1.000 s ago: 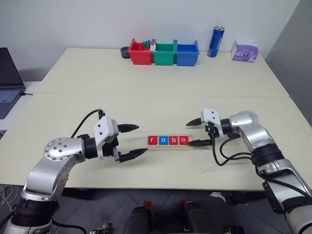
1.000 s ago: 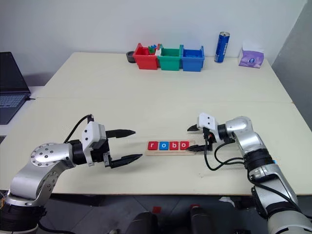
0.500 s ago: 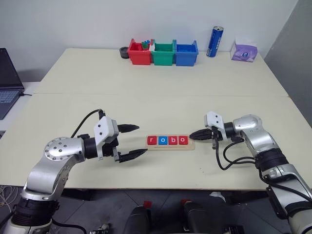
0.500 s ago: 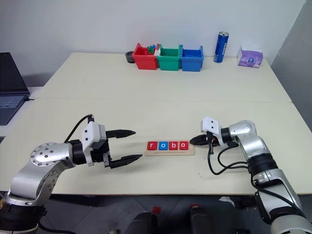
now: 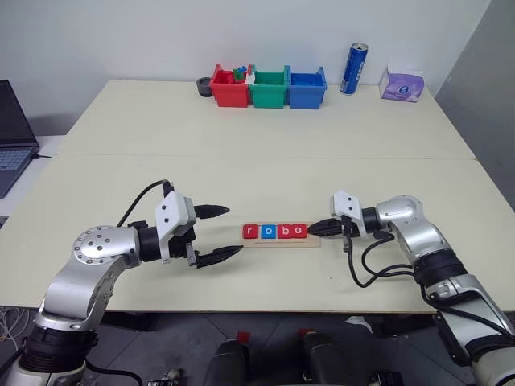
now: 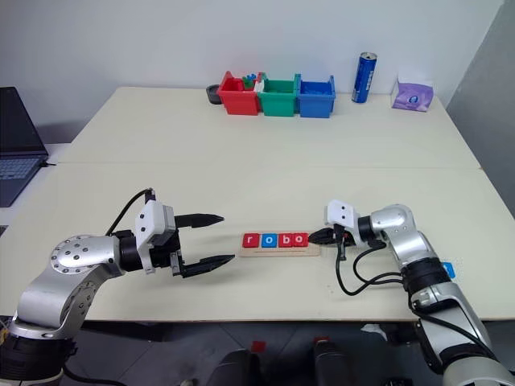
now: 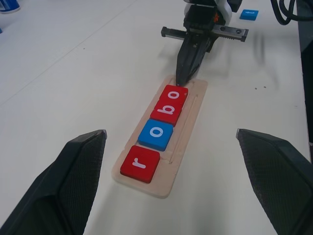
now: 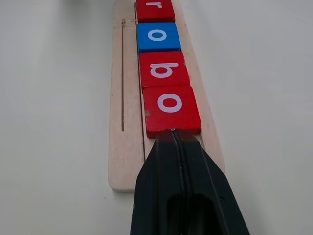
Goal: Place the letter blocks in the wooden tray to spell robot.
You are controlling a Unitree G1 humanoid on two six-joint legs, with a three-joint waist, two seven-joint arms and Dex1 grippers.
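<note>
The right gripper [image 8: 172, 131] is pressed shut, empty, its tip against the end of the last red "o" block [image 8: 171, 108]; the left gripper [image 5: 219, 234] hangs wide open, holding nothing, just off the tray's other end. The wooden tray [image 7: 188, 128], pale with a thin groove, lies near the table's [image 5: 241, 137] front edge carrying red r [image 7: 140, 163], blue o [image 7: 155, 134], red b [image 7: 167, 109], red o. A blue block [image 7: 249, 14] lies behind the right arm. At the far edge stand three plastic bins [image 5: 269, 87], a blue can [image 5: 355, 68] and a tissue pack [image 5: 403, 84].

Office or lab room: 2 pale desks [image 5: 265, 121] pushed together against a plain white wall [image 5: 161, 32]. Laptop [image 5: 14, 133] left of the desks; plastic bins [image 5: 269, 87], drink can [image 5: 355, 68], tissue pack [image 5: 403, 84] along the desks' far edge.
</note>
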